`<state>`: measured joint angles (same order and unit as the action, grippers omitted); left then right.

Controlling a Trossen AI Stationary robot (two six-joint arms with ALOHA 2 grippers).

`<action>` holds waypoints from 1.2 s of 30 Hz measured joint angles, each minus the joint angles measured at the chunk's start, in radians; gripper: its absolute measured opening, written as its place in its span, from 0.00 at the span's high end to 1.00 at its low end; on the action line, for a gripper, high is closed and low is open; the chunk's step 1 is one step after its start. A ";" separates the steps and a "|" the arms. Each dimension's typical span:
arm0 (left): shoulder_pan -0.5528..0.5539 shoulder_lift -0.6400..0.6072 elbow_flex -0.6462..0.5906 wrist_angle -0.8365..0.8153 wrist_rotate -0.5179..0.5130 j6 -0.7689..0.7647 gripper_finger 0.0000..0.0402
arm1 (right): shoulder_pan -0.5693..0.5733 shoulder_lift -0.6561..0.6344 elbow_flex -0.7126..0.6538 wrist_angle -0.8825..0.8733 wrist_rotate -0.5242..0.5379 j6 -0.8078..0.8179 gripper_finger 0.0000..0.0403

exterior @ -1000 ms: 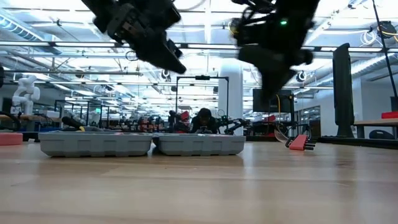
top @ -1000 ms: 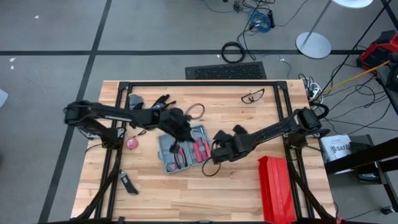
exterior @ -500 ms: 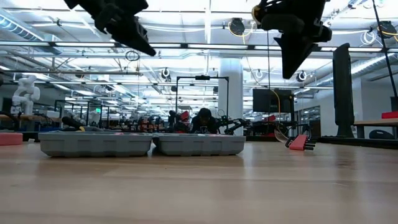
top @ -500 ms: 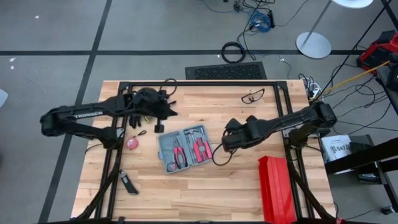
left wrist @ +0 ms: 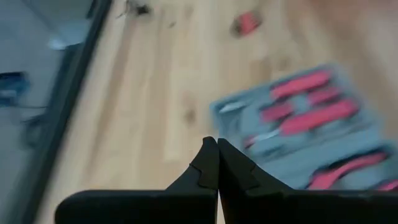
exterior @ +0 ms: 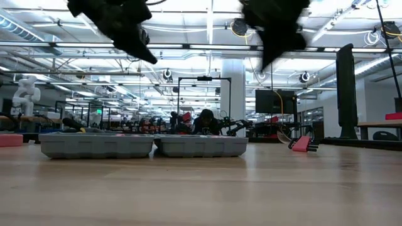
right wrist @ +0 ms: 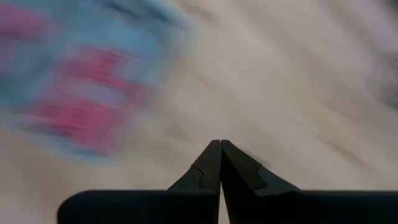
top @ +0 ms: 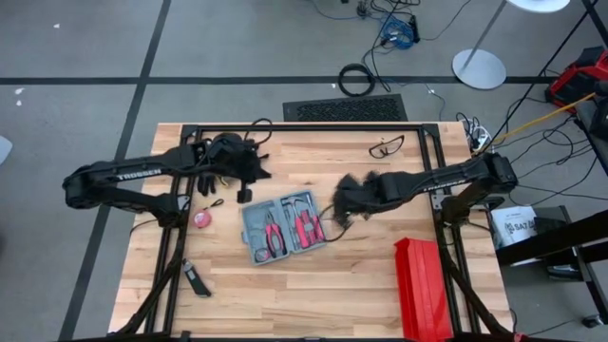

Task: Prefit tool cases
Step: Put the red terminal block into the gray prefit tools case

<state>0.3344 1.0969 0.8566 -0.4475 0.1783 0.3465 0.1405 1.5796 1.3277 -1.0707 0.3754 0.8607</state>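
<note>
Tool case (top: pixel 282 227) lies open and flat near the middle of the worktop (top: pixel 313 294), both halves spread side by side, lid not folded over. Red-handled tools (top: pixel 306 228) sit in the grey moulded slots; from the low view the two halves read as two separate shallow trays resting square on the wood.

Left gripper (top: pixel 255 174) hangs above the worktop beyond the case's far left corner, not touching it. Fingers (left wrist: pixel 210 168) pressed tight together, nothing between them.

Right gripper (top: pixel 344 202) hovers just off the case's right edge, also raised clear of it. Fingers (right wrist: pixel 214 165) clenched too, holding nothing. Its wrist view is smeared, so the arm looks to be in motion.

Other items around: long red ribbed box (top: pixel 423 288) near the front right corner, safety glasses (top: pixel 386 146) at the far edge, a small round red object (top: pixel 201 218) left of the case, a dark tool (top: pixel 197 279) near the front left.

Judgement: tools appear seated, so the loading step looks mostly done and both arms stand off from the case. Closing the lid seems the likely next step; that would call for one gripper to get under a free edge and swing that half over while the other steadies the base.
</note>
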 joint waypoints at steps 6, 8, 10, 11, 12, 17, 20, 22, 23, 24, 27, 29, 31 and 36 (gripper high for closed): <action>-0.027 0.164 0.000 0.057 0.189 -0.102 1.00 | 0.000 0.151 -0.038 0.473 -0.303 -0.214 1.00; -0.041 0.241 0.000 0.065 0.190 -0.106 1.00 | -0.001 0.215 -0.038 0.466 -0.348 -0.193 1.00; -0.063 0.311 0.000 0.075 0.206 -0.106 1.00 | 0.001 0.275 -0.039 0.465 -0.363 -0.175 1.00; -0.072 0.338 0.000 0.085 0.211 -0.106 1.00 | 0.005 0.299 -0.040 0.471 -0.374 -0.168 1.00; -0.081 0.364 0.000 0.086 0.213 -0.106 1.00 | 0.007 0.317 -0.041 0.483 -0.385 -0.165 1.00; -0.113 0.442 0.000 0.107 0.214 -0.106 1.00 | 0.020 0.351 -0.038 0.590 -0.409 -0.152 1.00; -0.131 0.468 0.000 0.119 0.218 -0.110 1.00 | 0.020 0.352 -0.038 0.598 -0.406 -0.144 1.00; -0.143 0.480 0.000 0.139 0.217 -0.127 1.00 | 0.020 0.352 -0.036 0.597 -0.405 -0.140 1.00; -0.149 0.487 0.000 0.147 0.220 -0.131 1.00 | 0.020 0.352 -0.034 0.600 -0.403 -0.140 1.00; -0.156 0.495 0.000 0.154 0.230 -0.131 1.00 | 0.020 0.352 -0.033 0.612 -0.400 -0.142 1.00; -0.173 0.523 0.000 0.169 0.239 -0.135 1.00 | 0.020 0.354 -0.030 0.649 -0.377 -0.150 1.00; -0.181 0.539 0.000 0.187 0.239 -0.149 1.00 | 0.018 0.360 -0.030 0.649 -0.374 -0.159 1.00; -0.188 0.553 0.000 0.197 0.239 -0.157 1.00 | 0.014 0.376 -0.030 0.662 -0.374 -0.165 1.00; -0.197 0.566 0.000 0.208 0.239 -0.158 1.00 | 0.008 0.414 -0.028 0.664 -0.383 -0.179 1.00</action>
<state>0.1376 1.6627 0.8562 -0.2394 0.4171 0.1890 0.1485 1.9939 1.3001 -0.4062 -0.0073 0.6818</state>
